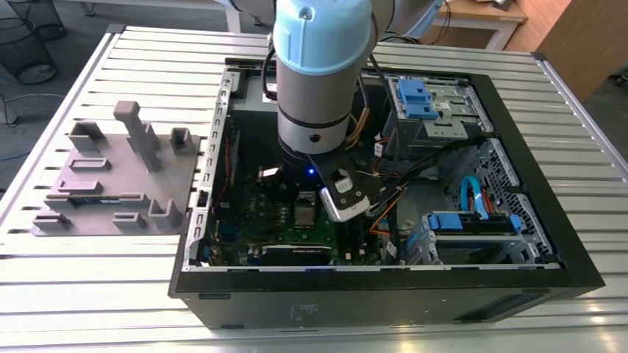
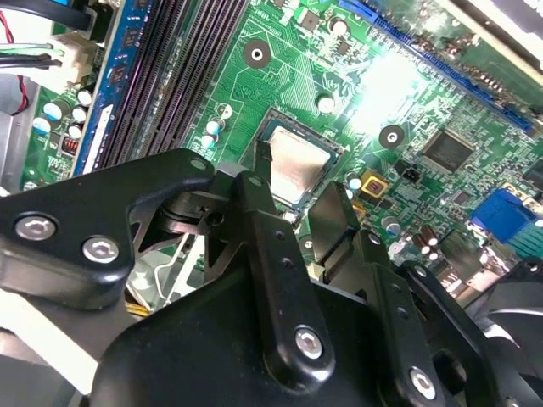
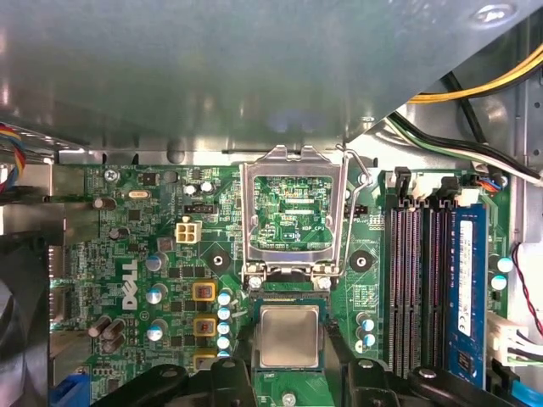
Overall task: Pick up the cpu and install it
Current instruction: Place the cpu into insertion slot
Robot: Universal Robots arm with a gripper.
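Cpu [image 3: 288,337] lies in the motherboard socket [image 3: 288,297] inside the computer case [image 1: 393,298], gripper [image 2: 297,172] straddling it; clamped or released, cannot tell.

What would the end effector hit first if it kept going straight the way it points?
Probably the cpu, the silver square in the socket directly below the end effector; how near is unclear.
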